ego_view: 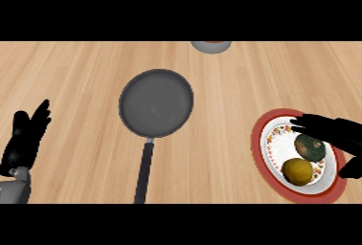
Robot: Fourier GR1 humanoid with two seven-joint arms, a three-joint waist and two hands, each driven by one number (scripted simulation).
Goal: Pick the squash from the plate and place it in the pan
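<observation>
Grey bowl [210, 46] cut off at top edge. Squash [310, 147] on plate [263, 143], partly hidden beneath right hand [332, 131], fingers curling over, not clasping. Left hand [27, 134] released, resting left. Pan [156, 103] centre.

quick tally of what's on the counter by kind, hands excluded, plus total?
Pans: 1, dark pan with a long handle.
Plates: 1, red-rimmed plate.
Produce on the plate: 2, dark green squash and yellow round item.
Bowl-like items: 1, grey vessel cut off at the top edge.
Total: 5
</observation>
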